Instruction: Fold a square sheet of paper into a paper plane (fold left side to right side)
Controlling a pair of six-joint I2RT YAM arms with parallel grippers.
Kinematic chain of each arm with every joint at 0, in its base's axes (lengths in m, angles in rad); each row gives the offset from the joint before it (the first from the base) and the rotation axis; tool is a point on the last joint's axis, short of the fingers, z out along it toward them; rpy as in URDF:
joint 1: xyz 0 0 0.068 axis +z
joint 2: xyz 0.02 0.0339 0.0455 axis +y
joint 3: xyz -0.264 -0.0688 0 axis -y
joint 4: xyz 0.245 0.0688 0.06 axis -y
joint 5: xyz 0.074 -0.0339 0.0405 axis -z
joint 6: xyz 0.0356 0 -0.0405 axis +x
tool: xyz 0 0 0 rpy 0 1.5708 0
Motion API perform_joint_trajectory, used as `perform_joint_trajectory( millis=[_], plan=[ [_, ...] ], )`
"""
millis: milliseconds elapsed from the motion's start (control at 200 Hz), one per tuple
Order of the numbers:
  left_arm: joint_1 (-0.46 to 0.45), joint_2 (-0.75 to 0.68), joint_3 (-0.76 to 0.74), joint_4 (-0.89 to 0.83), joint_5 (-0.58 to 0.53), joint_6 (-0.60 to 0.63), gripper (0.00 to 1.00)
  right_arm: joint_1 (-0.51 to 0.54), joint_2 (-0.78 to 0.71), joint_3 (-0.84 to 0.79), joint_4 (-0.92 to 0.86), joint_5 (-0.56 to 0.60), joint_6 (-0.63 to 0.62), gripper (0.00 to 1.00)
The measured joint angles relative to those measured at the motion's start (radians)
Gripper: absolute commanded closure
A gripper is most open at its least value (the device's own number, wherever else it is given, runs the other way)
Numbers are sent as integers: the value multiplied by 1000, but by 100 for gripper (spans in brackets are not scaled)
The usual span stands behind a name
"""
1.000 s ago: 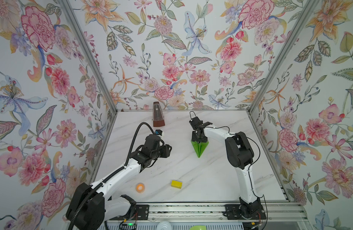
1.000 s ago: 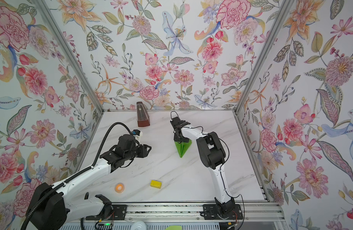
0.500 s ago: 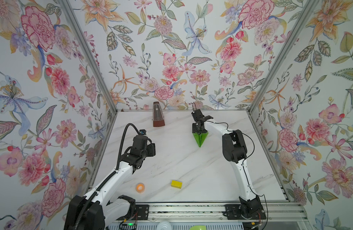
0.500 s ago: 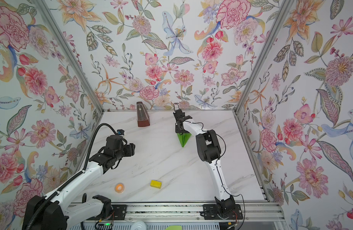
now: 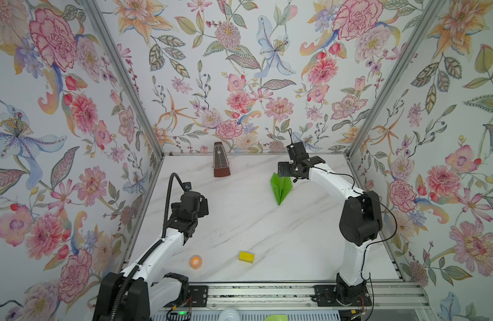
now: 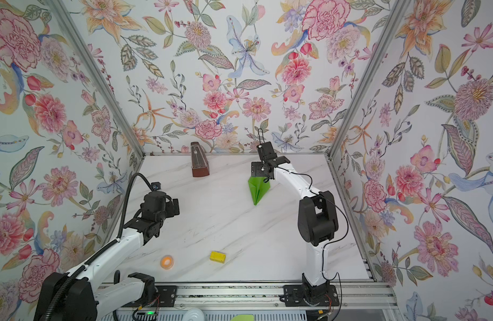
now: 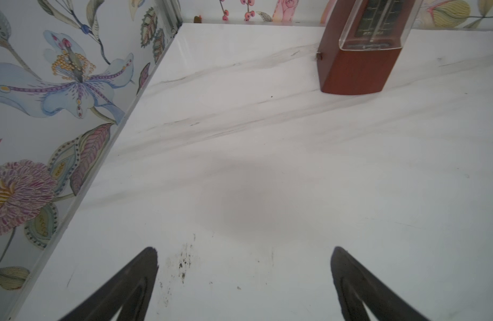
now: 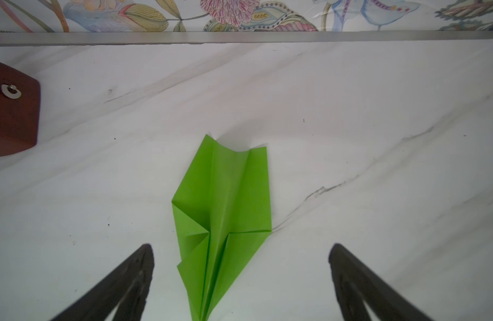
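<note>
paper plane: matt creased paper | table: smooth marble-look | metronome: glossy wood, clear plastic

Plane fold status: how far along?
Done: the paper plane lies on the table as a creased, pointed dart. In hand: nothing; the right gripper is open, jaws clear of the paper, and the left gripper is open, well away. Left: probably just retracting the arms.

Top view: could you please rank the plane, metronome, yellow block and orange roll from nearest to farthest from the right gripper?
1. Plane, beside the right gripper.
2. Metronome, at the back, centre-left.
3. Yellow block, front middle.
4. Orange roll, front left.
</note>
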State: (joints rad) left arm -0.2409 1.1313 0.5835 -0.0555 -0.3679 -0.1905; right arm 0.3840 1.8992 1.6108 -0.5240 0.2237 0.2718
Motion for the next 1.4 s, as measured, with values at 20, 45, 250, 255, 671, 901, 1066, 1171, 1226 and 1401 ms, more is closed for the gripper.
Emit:
perform_joint_trajectory(
  millis=[20, 45, 250, 255, 671, 901, 1066, 1171, 1226, 1401],
  plan=[
    [3, 4, -13, 23, -16, 8, 1, -7, -26, -42, 17, 4, -7, 1],
    [9, 10, -29, 50, -32, 17, 1, -18, -63, -101, 45, 19, -15, 1],
    [61, 57, -196, 343, -70, 138, 1, -109, -295, -543, 297, 143, -114, 1],
    [62, 60, -200, 351, -69, 142, 1, -112, -301, -557, 307, 145, -117, 1],
    [161, 270, -243, 869, 92, 263, 1, -364, -422, -1201, 1127, 68, -258, 2],
    [180, 415, -296, 1147, 209, 262, 1, -452, -370, -1285, 1457, -56, -202, 1],
    [189, 447, -312, 1184, 238, 257, 1, -453, -358, -1296, 1524, -98, -191, 1],
    [196, 447, -309, 1202, 237, 253, 1, -453, -358, -1296, 1553, -105, -188, 1],
    [197, 447, -309, 1205, 237, 253, 1, -453, -358, -1297, 1559, -108, -188, 1],
    [197, 447, -309, 1211, 237, 253, 1, -453, -358, -1297, 1562, -112, -188, 1]
  ],
)
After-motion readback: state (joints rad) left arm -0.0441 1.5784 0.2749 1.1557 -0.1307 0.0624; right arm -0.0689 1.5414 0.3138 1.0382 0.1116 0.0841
